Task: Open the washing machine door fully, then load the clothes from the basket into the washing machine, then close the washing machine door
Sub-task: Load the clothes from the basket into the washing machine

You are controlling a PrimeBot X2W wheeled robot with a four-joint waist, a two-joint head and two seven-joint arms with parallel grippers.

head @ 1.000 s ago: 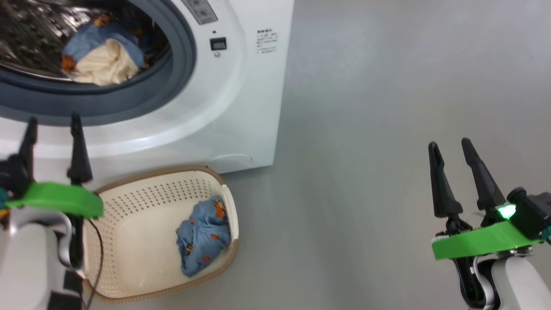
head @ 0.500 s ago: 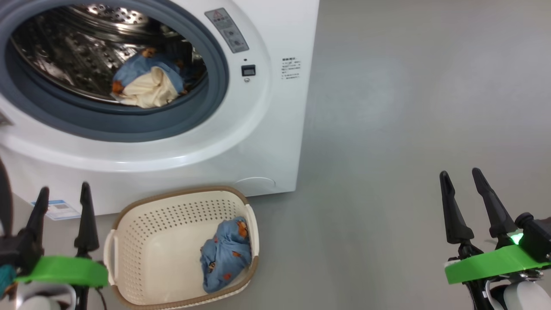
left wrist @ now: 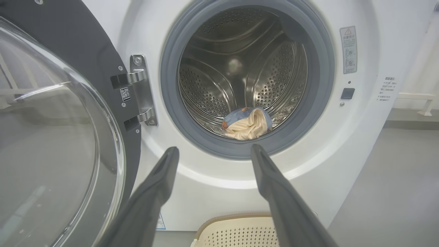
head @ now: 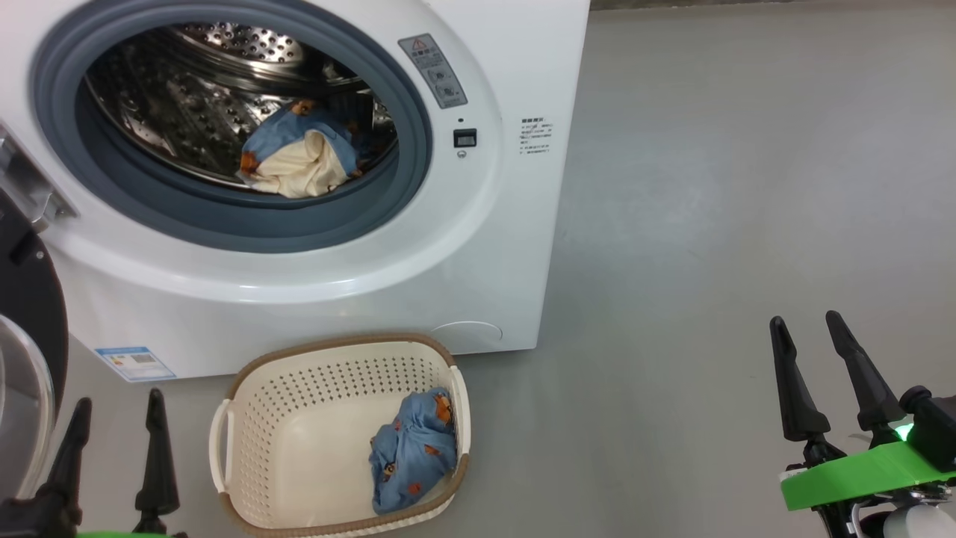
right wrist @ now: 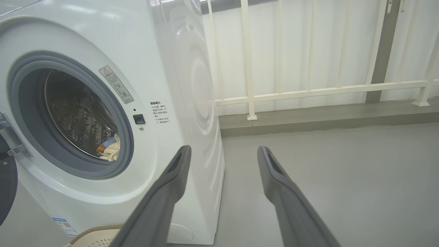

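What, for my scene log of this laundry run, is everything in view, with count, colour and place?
washer: one, white, behind the basket
door: one, black rim and clear glass, swung open on the washer's left
drum: one, steel, inside the washer
clothes in drum: one bundle, blue and cream, low at the front
basket: one, cream with a brown rim, on the floor before the washer
clothes in basket: one bundle, blue with orange prints, at its right end
label: one, blue-white, low on the washer's front
floor: grey
railing: one, white, beyond the washer
left hand: dark fingers, open, left of the basket
right hand: dark fingers, open, over bare floor
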